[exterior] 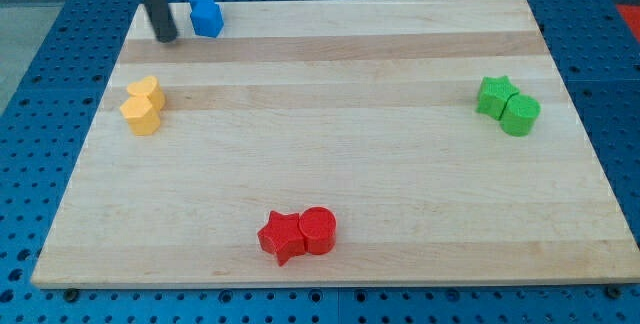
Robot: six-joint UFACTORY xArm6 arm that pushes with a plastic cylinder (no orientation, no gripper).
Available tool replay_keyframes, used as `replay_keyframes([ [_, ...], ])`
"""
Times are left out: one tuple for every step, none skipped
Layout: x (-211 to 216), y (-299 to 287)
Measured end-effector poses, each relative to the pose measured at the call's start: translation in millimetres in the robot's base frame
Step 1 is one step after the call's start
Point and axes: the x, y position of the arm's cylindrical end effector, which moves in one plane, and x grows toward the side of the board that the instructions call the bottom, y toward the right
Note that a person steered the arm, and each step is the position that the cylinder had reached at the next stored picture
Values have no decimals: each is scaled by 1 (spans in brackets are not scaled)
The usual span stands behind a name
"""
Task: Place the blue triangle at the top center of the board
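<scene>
The blue triangle block (206, 14) sits near the board's top left corner. My tip (166, 36) rests on the board just to the left of it and slightly lower, a small gap apart. The dark rod rises from the tip toward the view's top.
The wooden board (330, 184) lies on a blue perforated table. Two yellow blocks (144, 105) touch at the left edge. A green star (496, 95) and green cylinder (520, 115) touch at the right. A red star (282, 236) and red cylinder (318, 230) touch at the bottom middle.
</scene>
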Motion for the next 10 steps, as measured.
replay_keyframes([
  [-3,-39],
  [-50,-36],
  [-74,-27],
  [-64,14],
  [-59,65],
  [-60,97],
  [-61,105],
  [-73,95],
  [-74,125],
  [-61,186],
])
